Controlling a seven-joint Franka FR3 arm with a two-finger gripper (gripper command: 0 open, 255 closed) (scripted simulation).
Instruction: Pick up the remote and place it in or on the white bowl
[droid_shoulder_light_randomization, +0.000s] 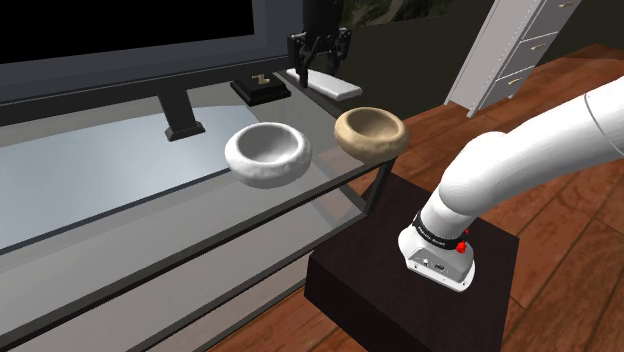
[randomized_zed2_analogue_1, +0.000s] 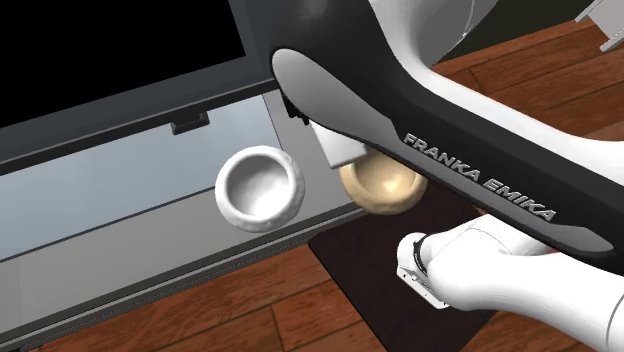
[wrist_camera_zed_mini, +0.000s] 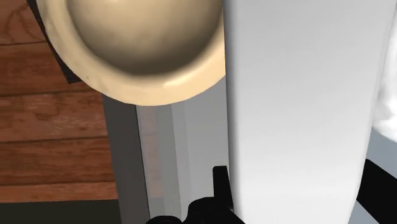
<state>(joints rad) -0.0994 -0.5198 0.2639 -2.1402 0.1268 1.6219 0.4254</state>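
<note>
- A white Franka arm's black gripper (droid_shoulder_light_randomization: 318, 60) pinches a plain white remote (droid_shoulder_light_randomization: 330, 84); in the wrist view its two fingers press against the slab's long sides.
- The remote is held in the air close to the tan bowl (droid_shoulder_light_randomization: 371, 131). The white bowl (droid_shoulder_light_randomization: 268, 153) sits just beside that bowl, to the shoulder view's left, both near the glass counter's (droid_shoulder_light_randomization: 120, 190) edge on the stand's side.
- The step in hand looks like the carry. The remote should travel away from the tan bowl, level and high enough to clear both rims, and be centred over the white bowl before it is lowered and let go.
- The remote may not lie flat inside the bowl, so resting it across the rim could be safer; an off-centre release might tip it onto the glass.
- In the second exterior view the arm's dark link (randomized_zed2_analogue_1: 400, 110), lettered FRANKA EMIKA, covers most of the remote. The wrist view cuts off the remote's ends, no buttons can be made out, and its height above the counter is hard to judge.
</note>
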